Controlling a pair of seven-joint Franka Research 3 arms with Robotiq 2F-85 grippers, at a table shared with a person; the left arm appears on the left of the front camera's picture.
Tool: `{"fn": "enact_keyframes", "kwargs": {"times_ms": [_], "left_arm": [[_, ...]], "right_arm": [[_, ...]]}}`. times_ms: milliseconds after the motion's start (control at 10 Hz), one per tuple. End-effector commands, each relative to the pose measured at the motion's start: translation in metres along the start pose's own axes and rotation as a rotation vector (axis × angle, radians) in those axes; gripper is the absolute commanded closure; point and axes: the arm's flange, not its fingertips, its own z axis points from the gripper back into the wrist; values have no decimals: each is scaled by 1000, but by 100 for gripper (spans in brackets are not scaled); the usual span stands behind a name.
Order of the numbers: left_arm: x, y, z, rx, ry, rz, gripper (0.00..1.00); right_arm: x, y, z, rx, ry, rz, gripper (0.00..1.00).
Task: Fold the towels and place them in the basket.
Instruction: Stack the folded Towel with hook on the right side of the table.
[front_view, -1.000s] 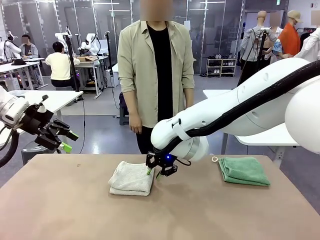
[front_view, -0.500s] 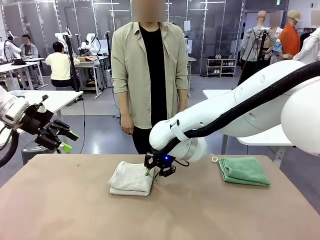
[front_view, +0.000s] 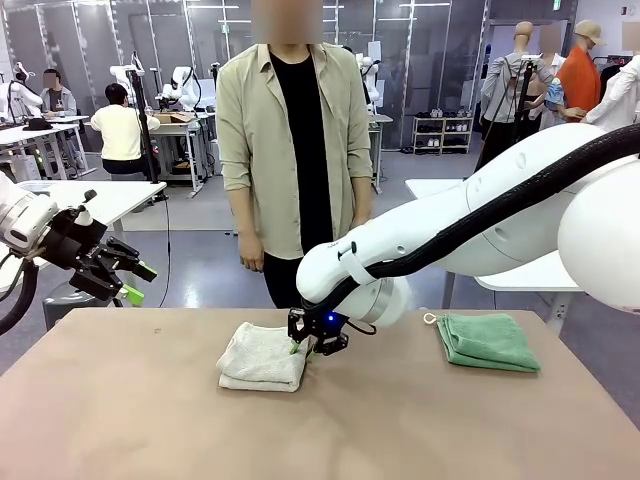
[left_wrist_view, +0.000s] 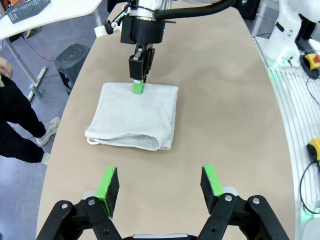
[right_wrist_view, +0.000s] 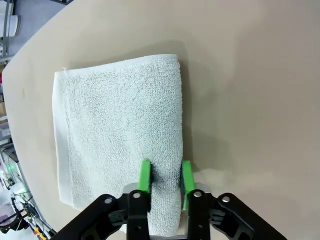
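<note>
The cream-white towel (front_view: 262, 355) lies folded on the table's middle, also seen in the left wrist view (left_wrist_view: 135, 115). My right gripper (front_view: 305, 347) is down at its right edge, closing on that edge; its green pads (right_wrist_view: 145, 175) stand on either side of the terry cloth (right_wrist_view: 120, 130). The mint green towel (front_view: 487, 342) lies folded at the far right, its white loop pointing left. My left gripper (front_view: 125, 280) hangs open above the table's left end, nothing between its fingers (left_wrist_view: 109, 182). The grey mesh basket (left_wrist_view: 27, 9) sits on a white side table.
A person (front_view: 290, 150) stands at the far side of the table, hands down at the sides. The brown tabletop (front_view: 150, 420) is bare in front of the towels. My right arm's white body (front_view: 480, 220) spans the right half above the table.
My right gripper's jaws have narrowed around the cream-white towel's edge and the arm has edged slightly left. The person has shifted a little left. My left arm has not moved.
</note>
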Motion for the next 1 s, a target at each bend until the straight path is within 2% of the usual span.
{"fn": "enact_keyframes", "kwargs": {"times_ms": [0,100,500,600,900], "left_arm": [[2,0,0,5,3,8,16],[2,0,0,5,3,8,16],[2,0,0,5,3,8,16],[2,0,0,5,3,8,16],[2,0,0,5,3,8,16]], "right_arm": [[1,-1,-1,10,-7,19,94],[1,-1,-1,12,-9,20,100],[1,1,0,-21,-34,34,100],[0,1,0,-3,-2,8,100],[0,1,0,-3,-2,8,100]]}}
